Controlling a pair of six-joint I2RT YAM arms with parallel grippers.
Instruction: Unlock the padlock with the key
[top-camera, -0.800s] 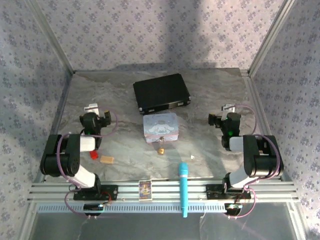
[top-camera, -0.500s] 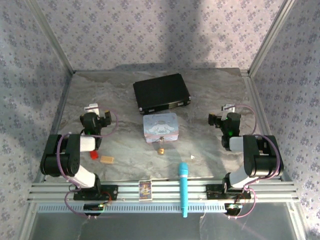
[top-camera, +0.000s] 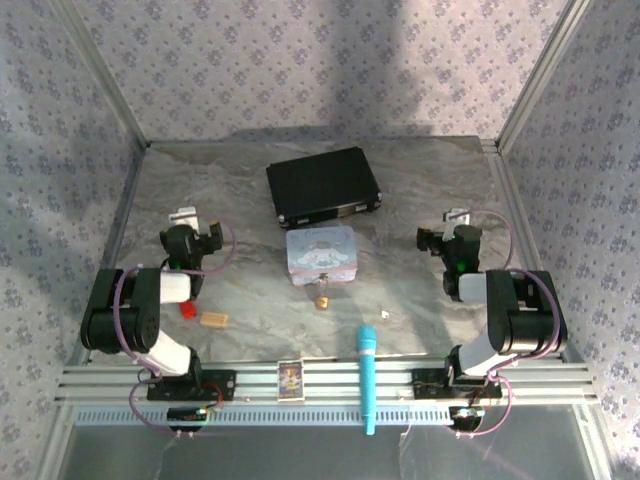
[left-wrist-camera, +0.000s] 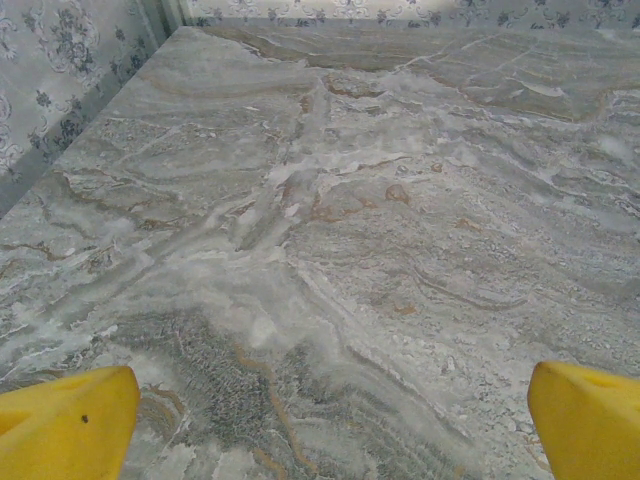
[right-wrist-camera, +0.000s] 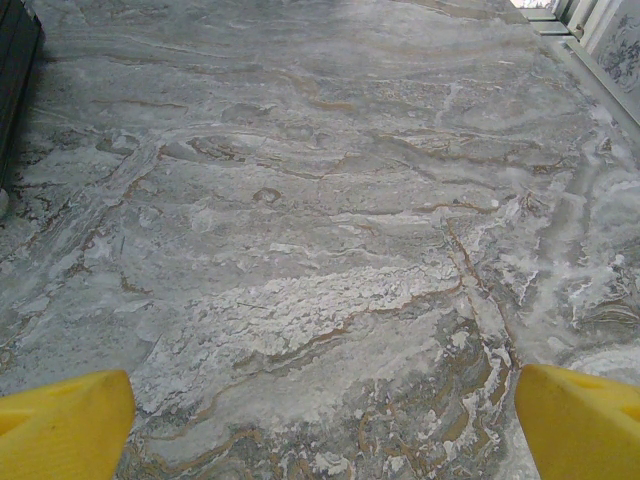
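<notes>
- Top view: the tiny gold padlock (top-camera: 322, 299) lies on the grey marble table (top-camera: 430, 180), near the middle. It sits just in front of the pastel cartoon tin (top-camera: 321, 254).
- The key (top-camera: 385, 314) is a pale speck on the table. It lies a little to the right of the padlock and does not touch it. It is near the head of the turquoise microphone (top-camera: 367, 378).
- A flat black case (top-camera: 323, 186) lies behind the tin.
- A small red block (top-camera: 186, 310) and a tan block (top-camera: 213, 319) lie near the left arm (top-camera: 135, 315).
- The left arm and the right arm (top-camera: 515, 310) are folded at their own sides, well apart from the padlock and the key.
- Left wrist view: the left gripper (left-wrist-camera: 325, 425) has its yellow fingers (left-wrist-camera: 65, 420) spread wide apart, with bare table between them.
- Right wrist view: the right gripper (right-wrist-camera: 320, 425) also has its yellow fingers (right-wrist-camera: 580, 420) wide apart over bare table. An edge of the black case shows at the far left.
</notes>
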